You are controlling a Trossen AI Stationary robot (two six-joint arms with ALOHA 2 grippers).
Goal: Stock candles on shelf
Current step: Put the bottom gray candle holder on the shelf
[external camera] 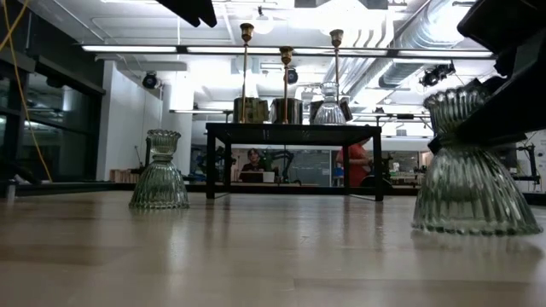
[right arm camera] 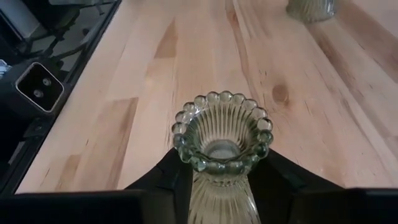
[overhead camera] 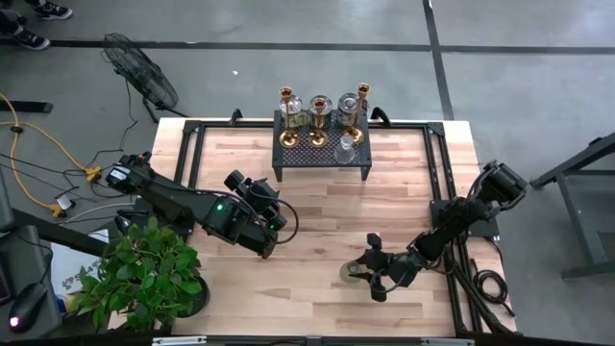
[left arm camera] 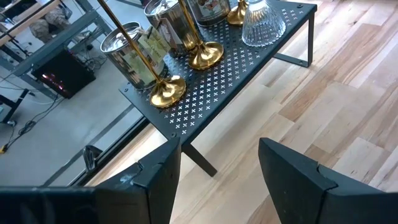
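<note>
A ribbed glass candle holder point(right arm camera: 221, 143) with a beaded rim stands upright on the wooden table at the near right point(overhead camera: 354, 272); my right gripper point(right arm camera: 221, 186) is shut on it. A second glass holder point(external camera: 159, 175) stands on its flared base farther off point(right arm camera: 309, 7). The black mesh shelf point(overhead camera: 322, 159) at the far edge carries tall brass candlesticks point(left arm camera: 165, 90), metal jars point(left arm camera: 124, 46) and a clear glass piece point(left arm camera: 262, 22). My left gripper point(left arm camera: 217, 180) point(overhead camera: 272, 245) hangs open above the table, in front of the shelf. My right gripper has one finger point(right arm camera: 177, 180) on each side of the holder's narrow neck point(right arm camera: 217, 190), just under the beaded rim. The fingers come slanting down from the table's right. The holder stays upright, its wide base point(external camera: 473, 217) on the table.
A leafy potted plant point(overhead camera: 144, 279) fills the near left corner. Black frame rails point(overhead camera: 437, 173) run along the table's sides. Bare wood lies between the shelf and both grippers. People point(external camera: 354, 162) show in the room beyond the table.
</note>
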